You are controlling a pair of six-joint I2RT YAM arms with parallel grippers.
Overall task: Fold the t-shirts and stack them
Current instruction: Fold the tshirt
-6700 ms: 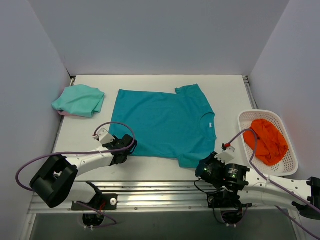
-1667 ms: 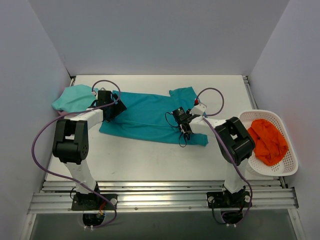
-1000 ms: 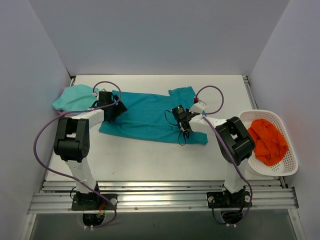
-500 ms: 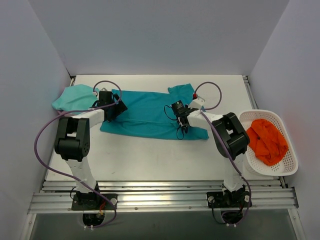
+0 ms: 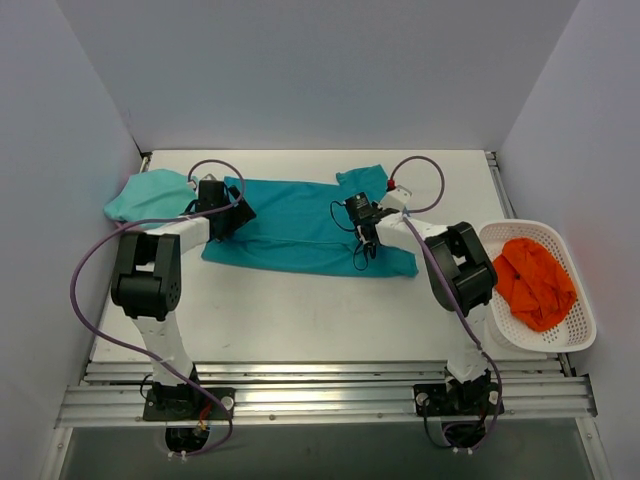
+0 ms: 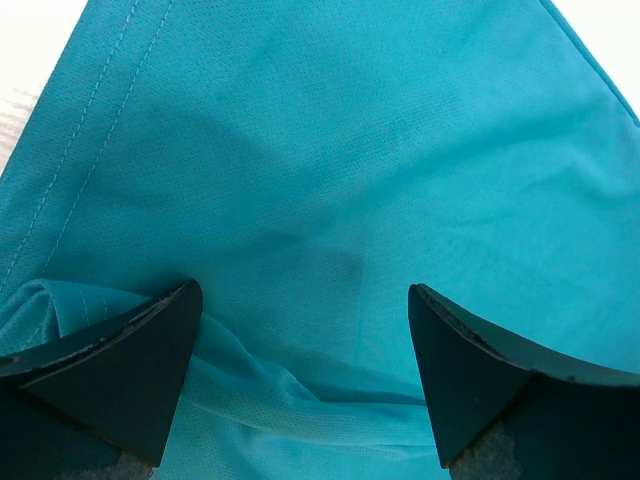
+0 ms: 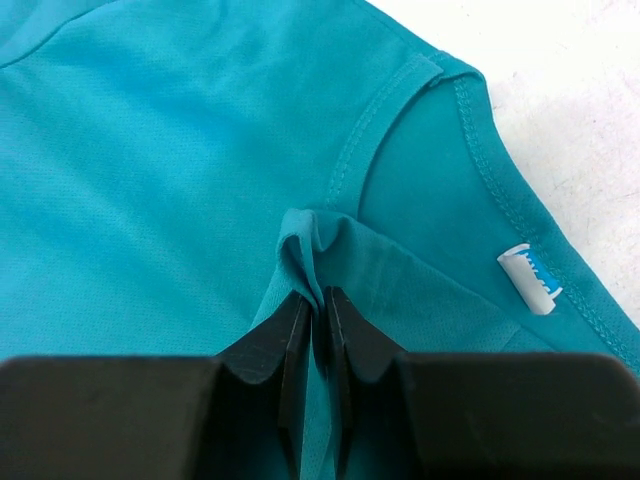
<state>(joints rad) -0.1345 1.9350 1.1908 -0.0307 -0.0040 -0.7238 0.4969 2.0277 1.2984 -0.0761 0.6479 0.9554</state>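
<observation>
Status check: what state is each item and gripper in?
teal t-shirt: folded into a long band, lying flat
mint t-shirt: folded, far left
left gripper: open over the teal cloth
right gripper: shut on a teal pleat by the collar
orange cloth: crumpled in basket

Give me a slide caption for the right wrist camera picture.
Right gripper pinching a raised fold of the teal t-shirt, with the neck tag visible at right.
</observation>
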